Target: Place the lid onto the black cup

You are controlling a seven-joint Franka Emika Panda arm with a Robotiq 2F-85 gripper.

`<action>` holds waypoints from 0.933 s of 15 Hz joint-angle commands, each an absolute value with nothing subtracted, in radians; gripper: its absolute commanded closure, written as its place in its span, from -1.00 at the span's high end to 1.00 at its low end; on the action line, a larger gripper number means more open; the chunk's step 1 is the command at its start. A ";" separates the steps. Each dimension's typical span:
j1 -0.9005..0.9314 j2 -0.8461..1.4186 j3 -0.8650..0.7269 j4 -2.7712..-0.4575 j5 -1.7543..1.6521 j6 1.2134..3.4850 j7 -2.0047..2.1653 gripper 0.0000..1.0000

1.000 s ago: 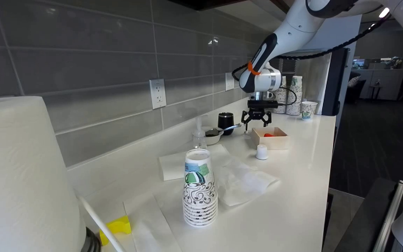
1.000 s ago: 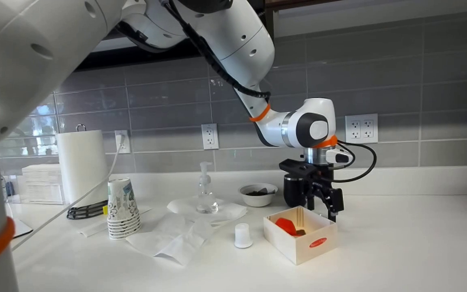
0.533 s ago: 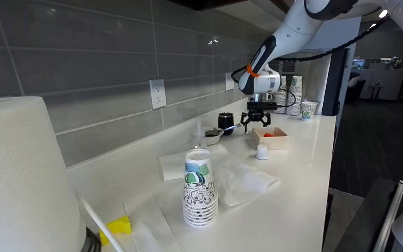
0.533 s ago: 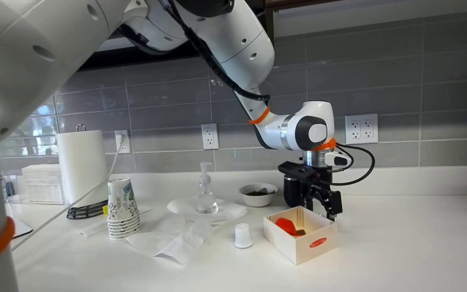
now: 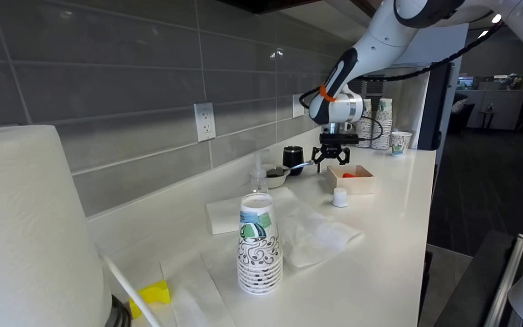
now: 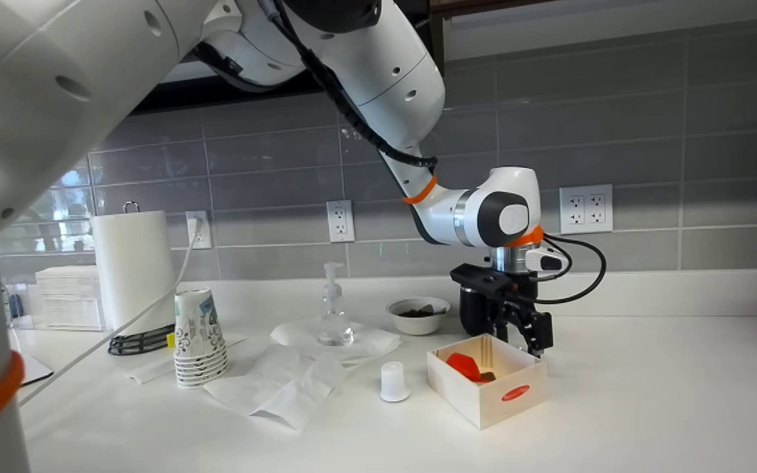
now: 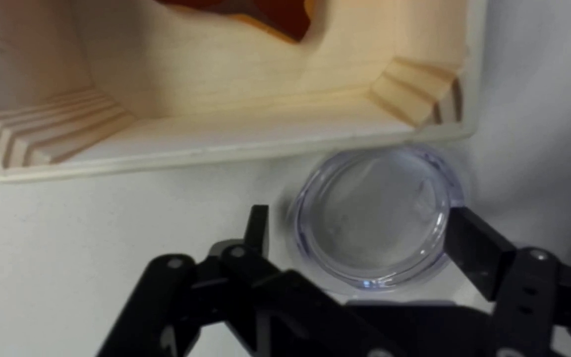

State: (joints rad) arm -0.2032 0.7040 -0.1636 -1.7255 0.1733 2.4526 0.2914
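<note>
A clear round lid [image 7: 372, 213] lies on the counter beside the wooden box, in the wrist view. It is mostly hidden in both exterior views. My gripper [image 7: 361, 218] is open, with its fingers on either side of the lid. The right finger [image 7: 481, 253] overlaps the lid's rim in the wrist view; the left finger stands apart from it. In both exterior views the gripper [image 5: 332, 165] [image 6: 520, 341] points down, low behind the box. The short black cup [image 5: 293, 158] stands upright near the wall, partly hidden behind the gripper in an exterior view [image 6: 474, 311].
The wooden box [image 6: 457, 401], holding a red object [image 6: 464, 365], is right beside the lid. A bowl [image 6: 418, 322] with a utensil stands near the cup. A small white cup [image 6: 393, 382], a pump bottle [image 6: 334, 322], napkins [image 5: 320, 236] and stacked paper cups [image 5: 259, 245] are farther along.
My gripper has moved down a little and slightly sideways toward the black cup. It stays open. The other things have not moved.
</note>
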 commanded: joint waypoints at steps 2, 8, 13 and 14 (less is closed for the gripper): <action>-0.209 0.720 -0.160 -1.710 0.185 2.483 0.277 0.02; -0.216 0.707 -0.158 -1.723 0.192 2.509 0.270 -0.69; -0.227 0.673 -0.154 -1.742 0.202 2.513 0.255 0.18; -0.227 0.671 -0.155 -1.743 0.202 2.514 0.254 0.31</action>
State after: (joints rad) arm -0.2151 0.6945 -0.1632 -1.7199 0.1829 2.4923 0.2820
